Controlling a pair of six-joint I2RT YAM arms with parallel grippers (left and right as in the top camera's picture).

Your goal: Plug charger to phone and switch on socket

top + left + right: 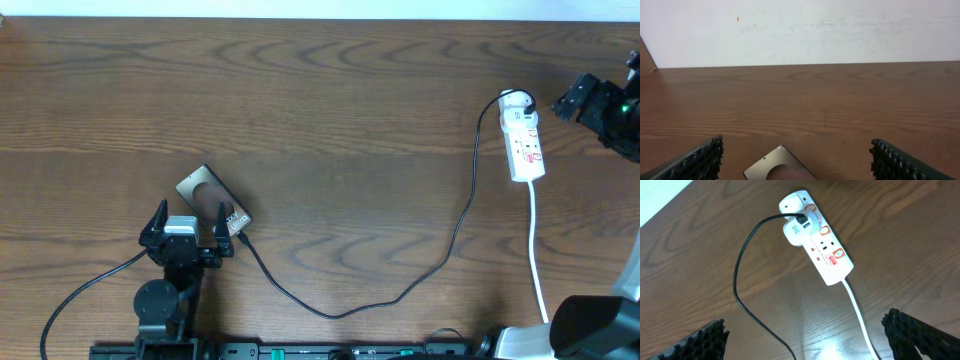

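Left end effector [797,165], spread wide, sits over the phone [776,162], with the charger [340,313] tip by its end. My right end effector [807,340], spread too, hangs above the socket [820,245]; I should press its switch softly with one finger.

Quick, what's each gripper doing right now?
Left gripper: open, empty, by the phone.
Right gripper: open, empty, near the power strip.

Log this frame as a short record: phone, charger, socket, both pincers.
phone: flat on table, its corner between left pincer's fingers
charger: black cable from socket's adapter across to phone's end; whether seated, unclear
socket: white strip, far right, switch state unclear
left pincer: open, empty
right pincer: open, empty, near socket, not touching
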